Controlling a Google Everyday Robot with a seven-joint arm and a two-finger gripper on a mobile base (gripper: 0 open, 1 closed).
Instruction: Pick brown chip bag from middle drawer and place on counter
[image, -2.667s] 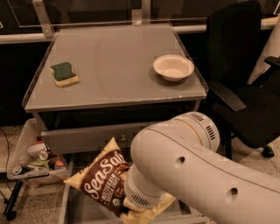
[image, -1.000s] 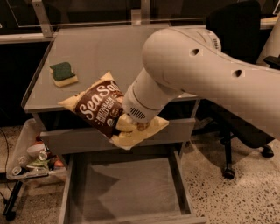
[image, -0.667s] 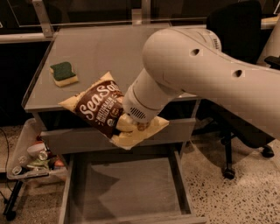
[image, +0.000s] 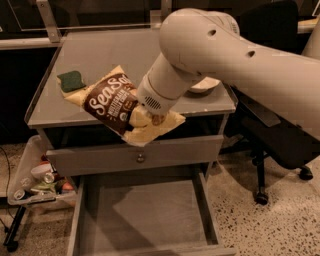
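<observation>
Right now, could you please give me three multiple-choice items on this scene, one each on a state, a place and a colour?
1. How does the middle drawer stand? A. Pulled open. B. Pushed shut. C. Taken out.
2. Where is the brown chip bag? A. On the middle drawer's floor. B. In the tool, over the counter front edge. C. On the ground.
3. What colour is the sponge on the counter? A. Red. B. Blue. C. Green.
Answers: 1 A, its grey floor shows below the counter; 2 B, the bag hangs at the arm's end, clear of every surface; 3 C, its top is dark green.
</observation>
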